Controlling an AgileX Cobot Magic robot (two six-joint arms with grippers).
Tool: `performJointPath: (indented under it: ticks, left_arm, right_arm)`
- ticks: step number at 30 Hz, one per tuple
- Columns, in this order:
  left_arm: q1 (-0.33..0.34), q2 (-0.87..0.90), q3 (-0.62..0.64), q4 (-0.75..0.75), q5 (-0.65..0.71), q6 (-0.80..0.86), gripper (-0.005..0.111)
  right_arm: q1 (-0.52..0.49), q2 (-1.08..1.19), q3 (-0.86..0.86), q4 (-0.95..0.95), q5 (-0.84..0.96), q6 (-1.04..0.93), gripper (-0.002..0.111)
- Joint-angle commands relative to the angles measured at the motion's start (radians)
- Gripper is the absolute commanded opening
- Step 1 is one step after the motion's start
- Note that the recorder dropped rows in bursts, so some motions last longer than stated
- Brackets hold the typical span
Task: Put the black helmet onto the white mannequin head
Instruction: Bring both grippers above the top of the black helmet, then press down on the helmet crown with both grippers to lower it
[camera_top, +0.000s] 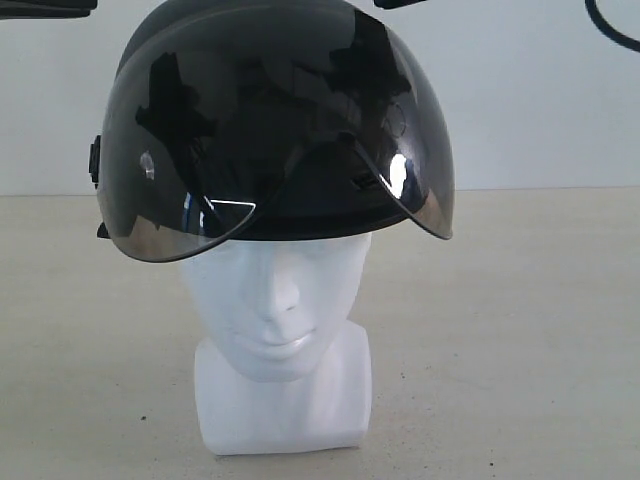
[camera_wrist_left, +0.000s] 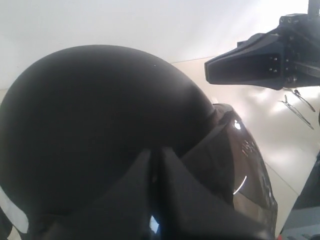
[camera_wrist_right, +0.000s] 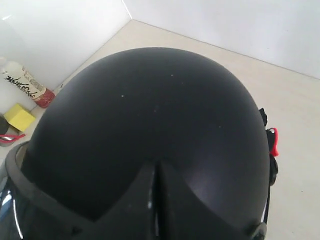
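Left gripper (camera_wrist_left: 156, 152): fingers pressed together with nothing between them, sitting just off the left side of the helmet (camera_wrist_left: 100, 115) in the exterior view.
Right gripper (camera_wrist_right: 156, 167): same deal, pinched together on nothing, just by the helmet's upper right side.
Contact: honestly can't tell from either wrist view whether the tips touch the shell or hover just off it.
Helmet spot: 12 o'clock in the exterior view, sitting on the head (camera_top: 285, 320). Brow and eyes are covered, and only nose, lips and chin show under the visor (camera_top: 200, 150).
Head spot: 6 o'clock, upright on its blocky neck on the table (camera_top: 520, 350).
Progress: I'd call it basically on, the arms just need to get clear.
Risk 1: the helmet's way wider than the head, so it probably sits loose. A tip dragging across the shell could twist it or tip it toward 8 o'clock, where the visor rim hangs a bit lower.
Risk 2: it looks top-heavy on a small base, so a sideways shove could topple the lot.
Risk 3: pushing down to seat it could make the tips skid off that round shell.
Safer bet: go straight up first, then away.
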Motion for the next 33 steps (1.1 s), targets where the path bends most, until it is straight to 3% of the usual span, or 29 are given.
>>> performJointPath:
  ticks: [1, 7, 33]
  left_arm:
    - [-0.006, 0.001, 0.005, -0.009, 0.004, 0.01, 0.004]
    - [-0.006, 0.001, 0.005, -0.009, 0.004, 0.01, 0.004]
    - [-0.006, 0.001, 0.005, -0.002, 0.014, 0.01, 0.004]
  right_arm:
    - [0.005, -0.002, -0.004, -0.004, -0.035, -0.012, 0.0]
    - [0.104, -0.002, -0.004, -0.118, -0.06, 0.016, 0.0]
    - [0.109, -0.017, -0.004, -0.115, 0.106, 0.088, 0.0]
